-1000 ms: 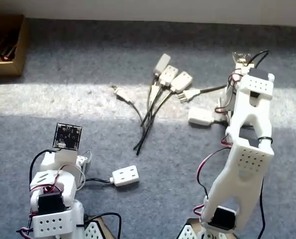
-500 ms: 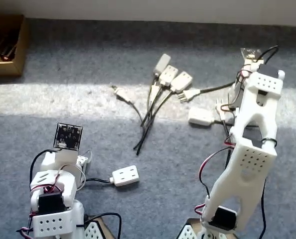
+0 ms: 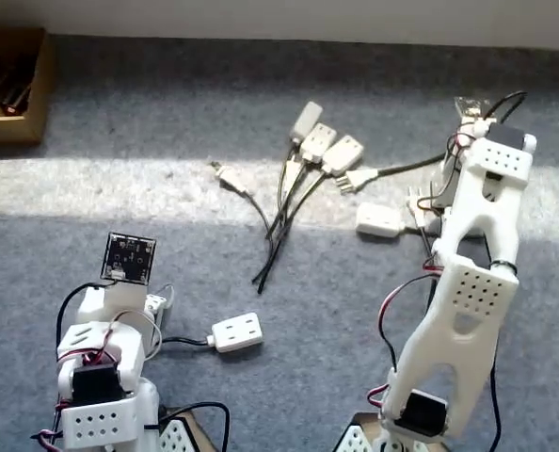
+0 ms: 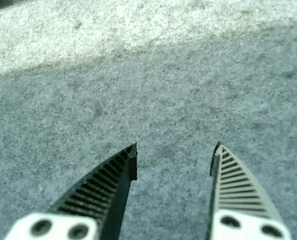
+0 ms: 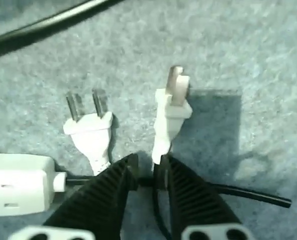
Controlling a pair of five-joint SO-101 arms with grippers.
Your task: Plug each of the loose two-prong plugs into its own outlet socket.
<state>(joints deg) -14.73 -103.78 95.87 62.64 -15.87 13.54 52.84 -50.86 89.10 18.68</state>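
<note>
Plugs [image 5: 91, 132] number at least four, one between right fingers [image 5: 188, 200].

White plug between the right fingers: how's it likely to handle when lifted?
Likely light and rigid: the white plug is a small moulded body. The right hand is set to grip its narrow neck, so it may pivot or slip. Its black cord trails off across the carpet and will probably drag floppily, tugging the plug sideways.
</note>
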